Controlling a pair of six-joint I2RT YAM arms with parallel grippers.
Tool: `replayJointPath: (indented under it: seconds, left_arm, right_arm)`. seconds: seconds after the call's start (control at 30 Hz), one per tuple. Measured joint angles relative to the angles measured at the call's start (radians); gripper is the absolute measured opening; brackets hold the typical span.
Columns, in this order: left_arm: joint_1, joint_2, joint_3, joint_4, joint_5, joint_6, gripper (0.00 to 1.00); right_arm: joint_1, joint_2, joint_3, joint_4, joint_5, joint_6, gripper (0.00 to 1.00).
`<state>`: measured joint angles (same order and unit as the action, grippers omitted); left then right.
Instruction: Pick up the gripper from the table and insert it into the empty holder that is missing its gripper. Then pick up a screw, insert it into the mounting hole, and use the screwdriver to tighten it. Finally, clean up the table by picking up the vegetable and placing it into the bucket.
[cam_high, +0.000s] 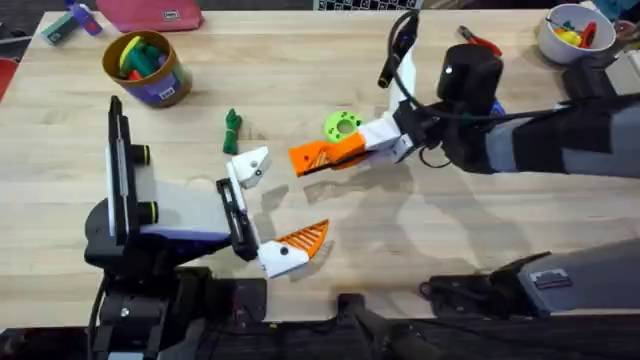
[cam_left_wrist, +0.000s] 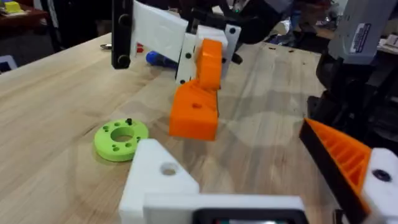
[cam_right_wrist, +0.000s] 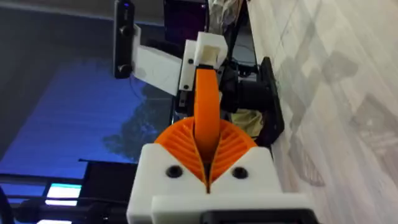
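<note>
Right end effector (cam_high: 322, 157) clamps its fingers together; left end effector (cam_high: 268, 212) gapes.

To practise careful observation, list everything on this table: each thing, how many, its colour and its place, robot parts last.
bucket: one, yellow-brown with purple band, far left
vegetable: one, dark green, left of centre
disc: one, lime green, centre
gripper: one, orange, centre, held
screwdriver: one, blue, beyond the held gripper
pliers: one, red-handled, far right
bowl: one, white, far right corner
table: one, light wood
holder: one, white, left gripper's bare finger base
left gripper: open, near left
right gripper: shut on the gripper, centre
</note>
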<state>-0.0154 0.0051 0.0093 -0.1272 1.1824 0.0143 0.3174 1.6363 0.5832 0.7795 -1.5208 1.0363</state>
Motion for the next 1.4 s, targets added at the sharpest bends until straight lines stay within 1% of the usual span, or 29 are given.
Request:
replayJointPath:
  seconds: [0.13, 0.4, 0.67, 0.93, 1.17, 1.4]
  left_arm:
    - [0.000, 0.000, 0.000, 0.000, 0.000, 0.000, 0.985]
    - [0.000, 0.000, 0.000, 0.000, 0.000, 0.000, 0.985]
    - [0.000, 0.000, 0.000, 0.000, 0.000, 0.000, 0.985]
    - [0.000, 0.000, 0.000, 0.000, 0.000, 0.000, 0.986]
    - [0.000, 0.000, 0.000, 0.000, 0.000, 0.000, 0.986]
    - [0.000, 0.000, 0.000, 0.000, 0.000, 0.000, 0.985]
  right_arm:
    - [0.024, 0.023, 0.004, -0.001, 0.000, -0.001, 0.010]
    - [0.068, 0.027, 0.006, -0.001, 0.012, -0.020, 0.010]
    - [0.118, 0.052, 0.037, -0.003, 0.012, -0.019, 0.010]
    - [0.130, 0.052, 0.077, -0.003, 0.014, -0.005, 0.010]
    - [0.154, 0.053, 0.083, -0.005, 0.035, 0.020, 0.010]
    - [0.163, 0.086, 0.087, -0.005, 0.040, 0.032, 0.010]
